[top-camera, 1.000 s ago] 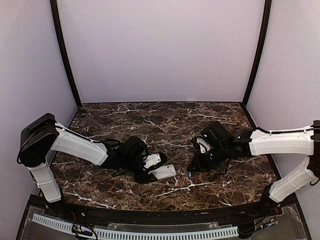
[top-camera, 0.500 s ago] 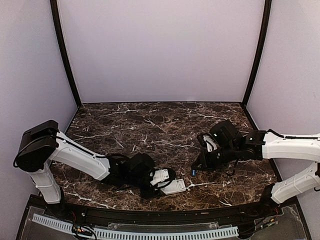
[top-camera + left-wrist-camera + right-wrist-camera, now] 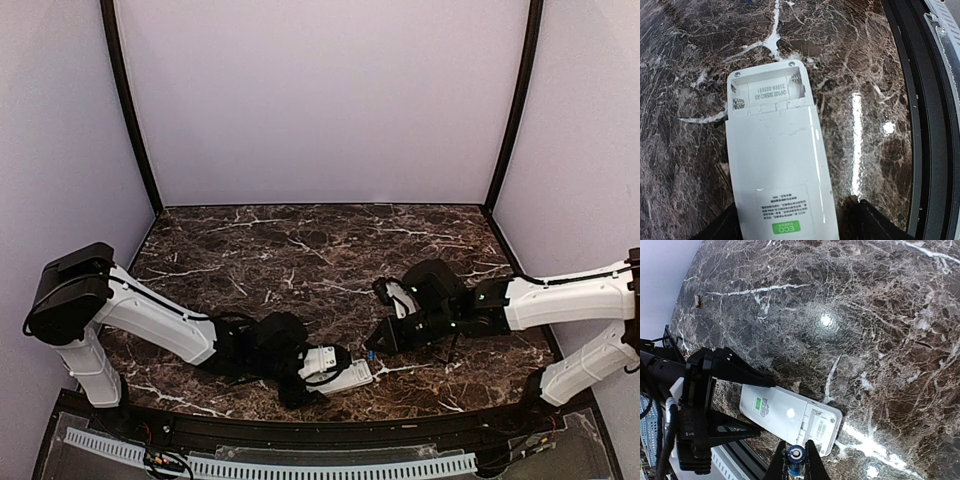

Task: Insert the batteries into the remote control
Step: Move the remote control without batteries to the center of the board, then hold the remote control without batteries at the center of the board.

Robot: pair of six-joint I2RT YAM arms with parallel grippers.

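Observation:
The remote control point(image 3: 777, 165) lies back up on the marble, green ECO label near my fingers, cover off. Its battery compartment point(image 3: 767, 90) faces away from the left wrist and looks empty, with a spring at one end. My left gripper point(image 3: 328, 372) is open around the remote's label end near the table's front edge; its fingers point(image 3: 872, 222) flank the remote. My right gripper point(image 3: 795, 454) is shut on a blue battery point(image 3: 795, 456), seen end on, just above the table beside the remote's point(image 3: 790, 417) open end. In the top view the battery point(image 3: 371, 354) hangs just right of the remote point(image 3: 350, 378).
The black raised rim point(image 3: 920, 125) of the table's near edge runs close beside the remote. The two arms nearly meet at the front middle. A tiny brown speck point(image 3: 697, 301) lies far off on the marble. Dark marble point(image 3: 320, 250) stretches to the back wall.
My left gripper has carried the remote rightward and closer to the front edge. My right gripper has kept the battery near the remote's open end.

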